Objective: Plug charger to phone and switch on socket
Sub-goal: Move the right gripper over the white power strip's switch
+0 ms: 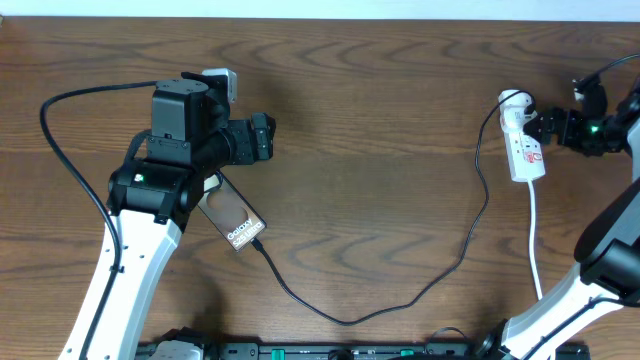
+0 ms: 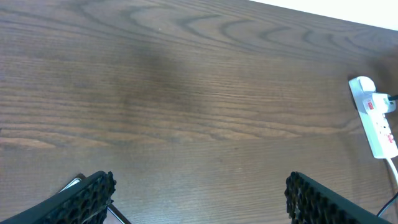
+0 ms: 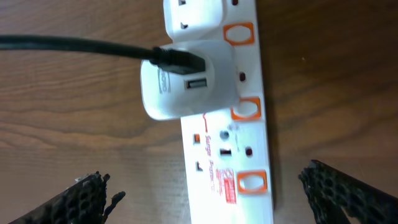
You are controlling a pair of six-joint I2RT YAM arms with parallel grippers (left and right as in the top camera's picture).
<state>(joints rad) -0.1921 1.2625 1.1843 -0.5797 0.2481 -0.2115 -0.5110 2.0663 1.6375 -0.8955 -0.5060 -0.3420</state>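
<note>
A small flat phone with silver-grey edges and a dark glossy face [image 1: 232, 214] lies at an angle on the brown wood-grain bench [image 1: 380, 80], its upper part hidden under the left arm and its white-lettered band turned toward the near edge. The long thin black charger cable [image 1: 350, 320] meets that lettered end with its tip, though the joint is too small to say how far the tip sits in. From there it sags toward the near edge of the bench and climbs again to the right, ending at a white adapter block [image 3: 186, 81] seated in the elongated white power strip socket [image 1: 524, 142]. The socket lies far to the right, well apart from the phone, and its white cord [image 1: 535, 240] trails toward the near edge. Its orange-framed switches [image 3: 247, 109] line one long side. The left gripper [image 1: 265, 138] hangs above the bench just beyond the phone, its jaws spread wide and holding nothing. The right gripper [image 1: 548, 125] sits just beside the socket, also released, its textured black fingers [image 3: 84, 198] standing far apart on either side of the strip in the right wrist view
</note>
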